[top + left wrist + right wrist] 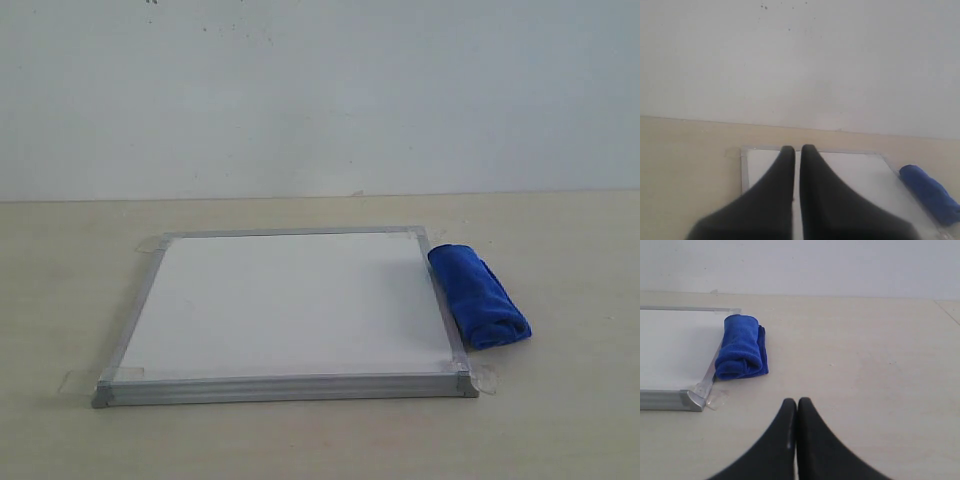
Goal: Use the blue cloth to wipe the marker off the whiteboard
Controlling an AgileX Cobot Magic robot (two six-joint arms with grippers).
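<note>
The whiteboard (285,305) lies flat on the table, its white face bare; no red marker lines show on it in any view. The rolled blue cloth (478,294) rests against the board's right edge, partly on the table. Neither gripper appears in the exterior view. In the left wrist view my left gripper (797,149) is shut and empty, raised over the whiteboard (860,175), with the blue cloth (930,192) off to one side. In the right wrist view my right gripper (797,402) is shut and empty above bare table, apart from the blue cloth (741,346) and the whiteboard (675,347).
Clear tape tabs (485,378) stick out at the board's corners onto the beige table (560,420). A plain white wall (320,90) stands behind the table.
</note>
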